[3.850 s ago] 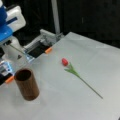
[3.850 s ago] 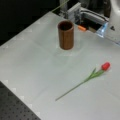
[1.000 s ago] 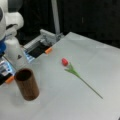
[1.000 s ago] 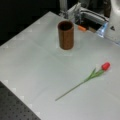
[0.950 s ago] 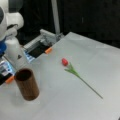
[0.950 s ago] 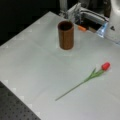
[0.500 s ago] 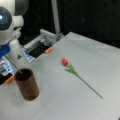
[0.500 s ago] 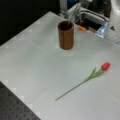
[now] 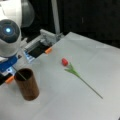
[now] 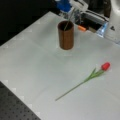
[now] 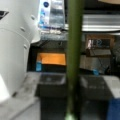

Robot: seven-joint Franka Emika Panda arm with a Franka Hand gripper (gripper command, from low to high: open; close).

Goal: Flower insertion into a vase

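Vase (image 9: 27, 83) stands upright near table (image 9: 75, 105) edge at a front view's left; in a front view (image 10: 66, 35) it's near top centre. Thin green stem (image 10: 68, 21) leans in its mouth, upper end up by blue gripper (image 10: 64, 5); wrist view shows stem (image 11: 73, 60) close up. Jaws: closed on it. Red tulip (image 9: 75, 72) lies flat mid-table, well apart from vase, lots of bare table around it.
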